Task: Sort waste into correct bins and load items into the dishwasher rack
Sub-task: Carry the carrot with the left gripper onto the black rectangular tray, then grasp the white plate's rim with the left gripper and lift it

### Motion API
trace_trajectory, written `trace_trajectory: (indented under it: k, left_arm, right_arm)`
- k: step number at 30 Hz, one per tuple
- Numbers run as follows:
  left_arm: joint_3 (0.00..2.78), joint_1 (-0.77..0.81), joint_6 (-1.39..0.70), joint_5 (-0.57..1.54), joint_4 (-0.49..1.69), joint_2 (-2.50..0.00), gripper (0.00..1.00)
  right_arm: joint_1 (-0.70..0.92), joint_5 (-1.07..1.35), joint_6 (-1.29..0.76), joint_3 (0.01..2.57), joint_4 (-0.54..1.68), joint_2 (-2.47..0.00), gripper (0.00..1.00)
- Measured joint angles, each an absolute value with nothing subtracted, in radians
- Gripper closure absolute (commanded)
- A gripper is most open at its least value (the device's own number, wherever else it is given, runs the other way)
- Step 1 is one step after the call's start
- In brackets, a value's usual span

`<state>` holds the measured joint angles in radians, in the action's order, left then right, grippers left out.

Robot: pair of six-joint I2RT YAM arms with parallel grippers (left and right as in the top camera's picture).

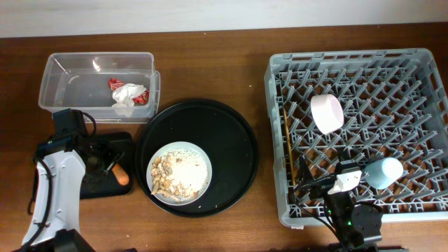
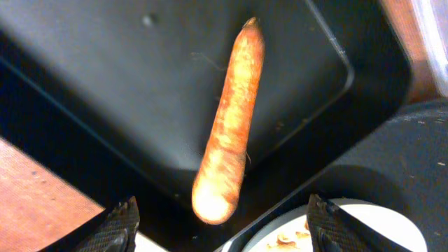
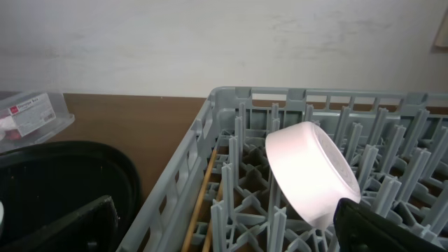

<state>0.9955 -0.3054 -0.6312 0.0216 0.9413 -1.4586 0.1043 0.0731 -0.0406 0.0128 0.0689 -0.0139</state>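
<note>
The orange carrot [image 2: 229, 122] lies in the shallow black tray [image 2: 126, 91]; overhead it shows at the tray's right end [image 1: 123, 176]. My left gripper [image 2: 218, 227] is open just above it, empty. Red-and-white wrappers [image 1: 129, 94] lie in the clear tub [image 1: 63, 77]. The round plate [image 1: 197, 155] holds beige food scraps [image 1: 170, 173] on the large round black tray [image 1: 231, 133]. In the grey rack [image 1: 280, 98] sit the white bowl [image 1: 327, 112], the light-blue cup [image 1: 385, 171] and the chopsticks [image 1: 288, 143]. My right gripper [image 3: 224, 224] is open over the rack's front left, empty.
The brown wooden table [image 1: 210, 63] carries everything. The shallow black tray sits just below the clear tub and touches the round black tray's left rim. The rack fills the right side. A pale wall [image 3: 210, 42] is behind the table.
</note>
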Motion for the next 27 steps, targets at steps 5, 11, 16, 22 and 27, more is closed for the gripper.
trace_trajectory:
  k: [5, 11, 16, 22, 27]
  left_arm:
    - [1.025, -0.293, -0.595, 0.133, 0.94, -1.459, 0.31]
    - [1.137, -0.049, -0.4, 0.19, 0.894, -1.459, 0.35]
    - [1.143, 0.275, -0.207, 0.191, 0.875, -1.46, 0.47]
    - [1.145, 0.552, -0.142, 0.11, 0.942, -1.509, 0.53]
    - [1.145, 0.68, -0.174, 0.058, 0.954, -1.62, 0.65]
  right_arm:
    - [0.104, 0.073, -0.04, 0.013, 0.069, -0.014, 0.02]
    - [0.104, 0.073, -0.04, 0.013, 0.069, -0.014, 0.02]
    - [0.104, 0.073, -0.041, 0.013, 0.069, -0.014, 0.02]
    - [0.104, 0.073, -0.041, 0.013, 0.069, -0.014, 0.02]
    - [0.104, 0.073, -0.041, 0.013, 0.069, -0.014, 0.02]
